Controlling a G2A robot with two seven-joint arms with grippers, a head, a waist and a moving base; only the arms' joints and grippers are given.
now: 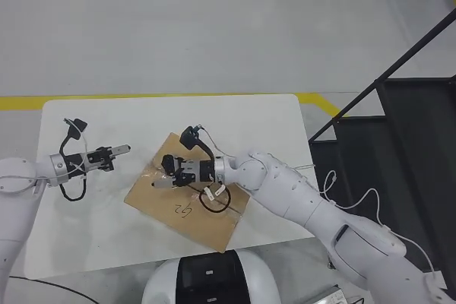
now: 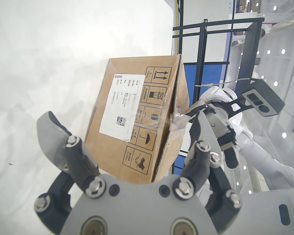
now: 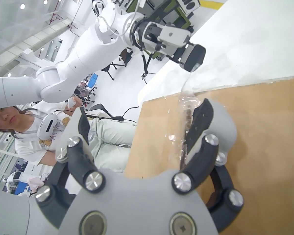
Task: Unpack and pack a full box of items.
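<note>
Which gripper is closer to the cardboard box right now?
Right. The right gripper hangs over the cardboard box, at its taped seam; the left gripper is off to its side, above the table.

Bright, even light all round me. Ceiling lamps (image 2: 275, 7) show as small white dots, and the white surface (image 2: 63, 25) glares almost blank. The box (image 2: 137, 113) casts just a faint, soft shadow. Clear tape (image 3: 183, 99) glints along its top.

Overhead, two close wrists, shared box (image 1: 184, 207)
</note>
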